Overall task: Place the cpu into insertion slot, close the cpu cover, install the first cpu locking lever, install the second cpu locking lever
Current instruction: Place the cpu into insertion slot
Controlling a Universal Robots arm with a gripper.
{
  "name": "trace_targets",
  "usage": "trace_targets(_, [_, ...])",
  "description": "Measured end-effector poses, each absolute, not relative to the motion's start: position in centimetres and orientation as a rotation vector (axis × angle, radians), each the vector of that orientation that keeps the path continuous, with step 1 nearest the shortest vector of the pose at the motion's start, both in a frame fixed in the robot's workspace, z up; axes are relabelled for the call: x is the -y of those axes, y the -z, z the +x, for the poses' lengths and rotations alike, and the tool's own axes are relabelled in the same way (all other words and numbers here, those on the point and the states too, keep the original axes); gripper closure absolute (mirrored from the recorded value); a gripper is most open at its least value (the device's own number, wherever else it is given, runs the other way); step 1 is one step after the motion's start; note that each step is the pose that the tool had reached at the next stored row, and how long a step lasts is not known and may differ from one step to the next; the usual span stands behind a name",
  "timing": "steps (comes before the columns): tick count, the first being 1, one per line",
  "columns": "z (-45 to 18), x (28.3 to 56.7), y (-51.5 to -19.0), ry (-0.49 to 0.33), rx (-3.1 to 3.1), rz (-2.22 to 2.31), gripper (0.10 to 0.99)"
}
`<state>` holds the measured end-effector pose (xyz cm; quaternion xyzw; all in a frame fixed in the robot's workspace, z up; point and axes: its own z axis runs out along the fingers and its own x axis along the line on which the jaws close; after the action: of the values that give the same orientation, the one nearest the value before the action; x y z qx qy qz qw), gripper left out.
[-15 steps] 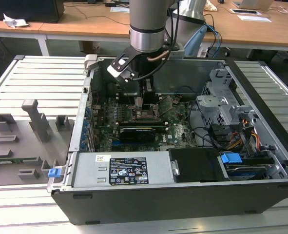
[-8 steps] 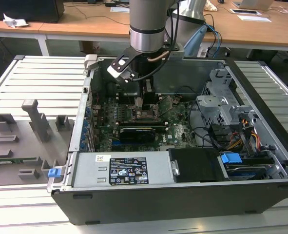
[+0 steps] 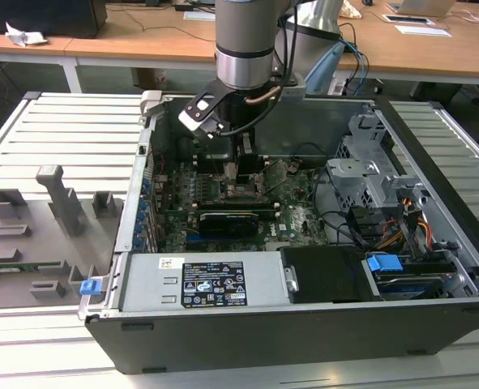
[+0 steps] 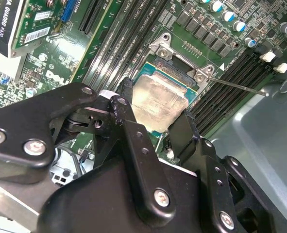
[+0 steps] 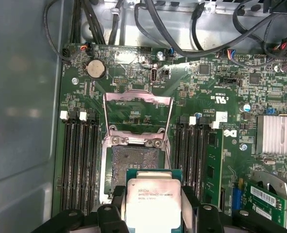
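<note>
My gripper (image 4: pixel 153 115) is shut on the cpu (image 4: pixel 158 101), a flat square chip with a silver-grey top, one black finger on each of two opposite edges. In the first wrist view the cpu (image 5: pixel 153 204) hangs over the near edge of the insertion slot (image 5: pixel 133 161), a dark square recess with a metal rim, partly uncovered beyond the chip. The cpu cover (image 5: pixel 138 99) is swung open and lies back past the slot. A thin locking lever (image 4: pixel 240 86) sticks out beside the socket. In the exterior view the gripper (image 3: pixel 243 166) reaches down into the open computer case.
Long black memory slots (image 5: pixel 77 165) flank the socket on both sides. A black expansion card (image 3: pixel 227 220) and a finned heat sink (image 5: pixel 277 135) sit nearby. Cables (image 5: pixel 182 43) run along the board's far edge. The case wall (image 5: pixel 22 97), power supply (image 3: pixel 211 284) and drive cage (image 3: pixel 377 170) hem the space.
</note>
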<state>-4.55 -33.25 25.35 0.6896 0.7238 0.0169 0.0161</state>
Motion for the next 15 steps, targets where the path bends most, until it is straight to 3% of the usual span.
trace_targets(15, [-4.5,32.8,-24.1,-0.053,-2.251,2.144,0.545])
